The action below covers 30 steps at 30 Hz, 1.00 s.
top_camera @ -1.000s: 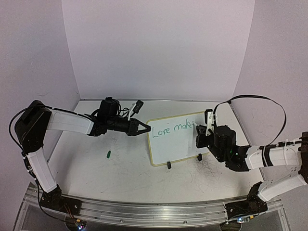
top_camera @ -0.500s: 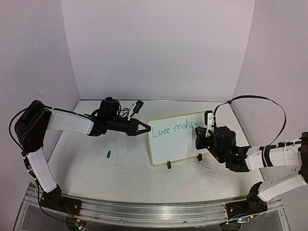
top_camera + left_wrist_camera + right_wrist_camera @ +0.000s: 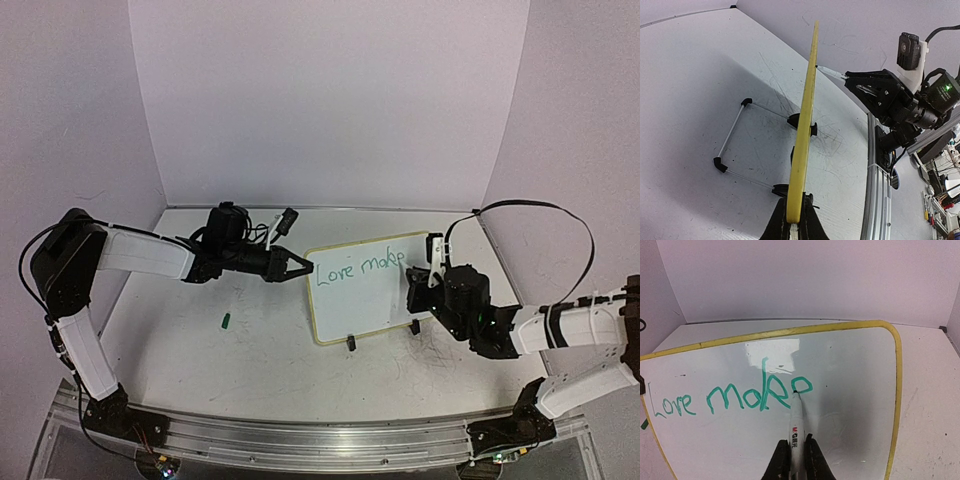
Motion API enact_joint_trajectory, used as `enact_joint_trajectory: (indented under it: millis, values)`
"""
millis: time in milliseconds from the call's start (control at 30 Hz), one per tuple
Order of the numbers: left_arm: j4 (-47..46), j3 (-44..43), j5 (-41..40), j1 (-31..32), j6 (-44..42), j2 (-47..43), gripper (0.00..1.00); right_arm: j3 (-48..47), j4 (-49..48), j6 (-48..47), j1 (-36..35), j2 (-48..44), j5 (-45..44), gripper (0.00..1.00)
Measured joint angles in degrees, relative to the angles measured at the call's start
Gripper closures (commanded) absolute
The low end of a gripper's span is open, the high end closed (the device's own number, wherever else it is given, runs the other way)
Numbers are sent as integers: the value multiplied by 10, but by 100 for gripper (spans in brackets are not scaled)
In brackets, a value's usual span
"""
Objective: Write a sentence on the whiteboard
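The whiteboard stands tilted at mid-table on two black clip feet, with green writing "Love make" on it. It shows edge-on as a yellow strip in the left wrist view and face-on in the right wrist view. My left gripper is shut on the board's left edge. My right gripper is shut on a white marker. The marker's tip touches the board at the loop of the last green letter.
A small green marker cap lies on the table left of the board. A wire stand rests behind the board. Walls close in the back and sides. An aluminium rail runs along the near edge.
The marker tip has drawn the loop of a further letter after "mak". The right gripper shifted slightly down. The left arm and the board have held still.
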State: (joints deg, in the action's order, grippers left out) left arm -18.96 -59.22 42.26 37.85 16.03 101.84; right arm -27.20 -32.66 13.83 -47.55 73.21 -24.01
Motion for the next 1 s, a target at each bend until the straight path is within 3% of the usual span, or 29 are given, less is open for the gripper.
enact_joint_trajectory:
  millis: [1000]
  values:
    - [0, 0, 0, 0, 0, 0, 100, 7, 41, 39, 0, -16, -4, 100]
